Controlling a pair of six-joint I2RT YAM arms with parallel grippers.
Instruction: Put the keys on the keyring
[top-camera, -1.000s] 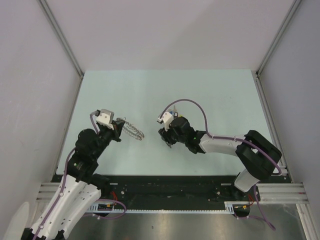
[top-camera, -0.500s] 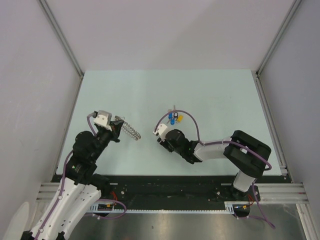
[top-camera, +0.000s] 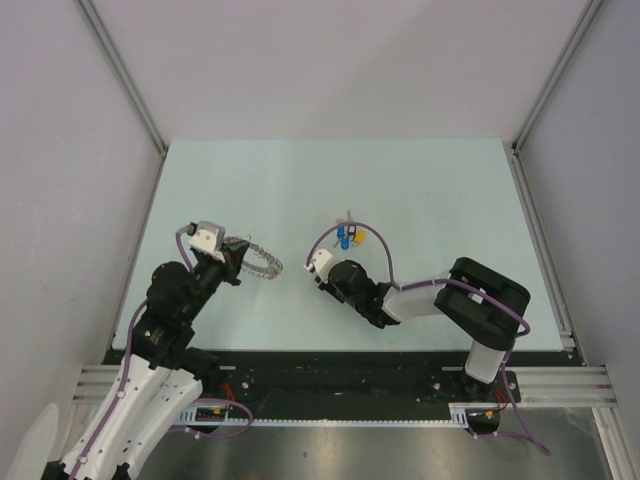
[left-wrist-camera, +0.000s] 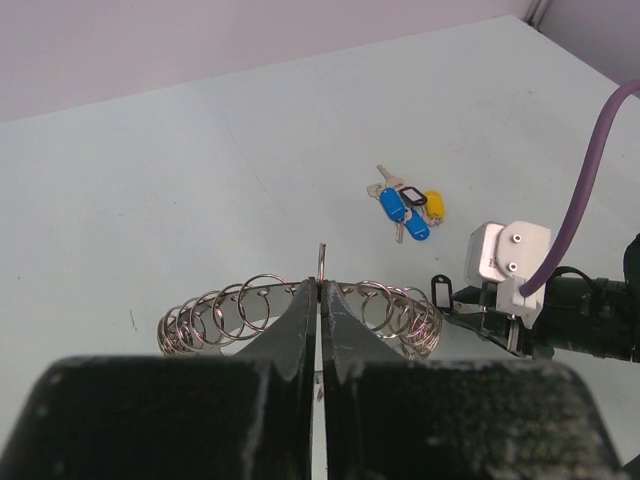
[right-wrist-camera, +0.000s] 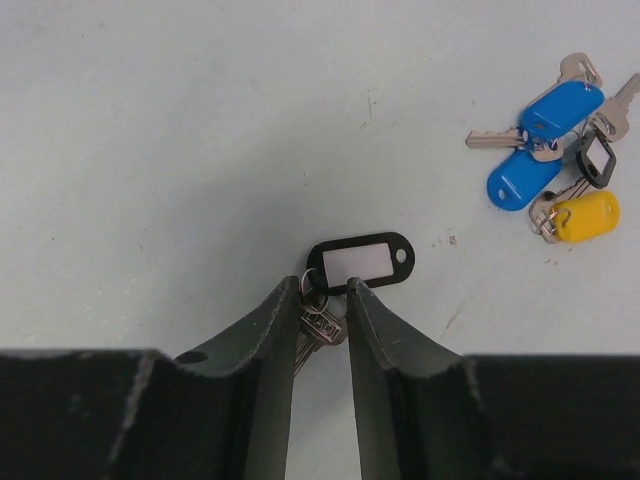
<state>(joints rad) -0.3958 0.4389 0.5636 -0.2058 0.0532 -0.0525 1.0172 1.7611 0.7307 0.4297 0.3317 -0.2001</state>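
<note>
Left gripper: the left gripper (left-wrist-camera: 320, 288) has its dark fingers pressed together on the near edge of the keyring; one small loop stands upright just above the fingertips.

Keyring: a silvery-grey ring made of many small wire loops strung into a wide circle (left-wrist-camera: 405, 318), open in the middle. It reaches from the left fingertips toward the table's centre. Whether it touches the surface, I cannot tell.

Right gripper: the right gripper (right-wrist-camera: 325, 288) is closed to a narrow gap and still closing around the tagged key's head and split ring, not yet gripping it.

Tagged key: a small silver metal key with an oval, black-rimmed plastic tag showing a white insert (right-wrist-camera: 360, 262). The tag sticks out just past the fingertips and the key's blade lies between the fingers.

Key cluster: a loose bunch of little metal keys with two blue plastic heads, one yellow head and a small black-rimmed tag (right-wrist-camera: 548, 150). It lies flat on the table, beyond the right gripper and well apart from the keyring.

Table: pale mint-green flat tabletop (top-camera: 430, 190) carrying both arms.
</note>
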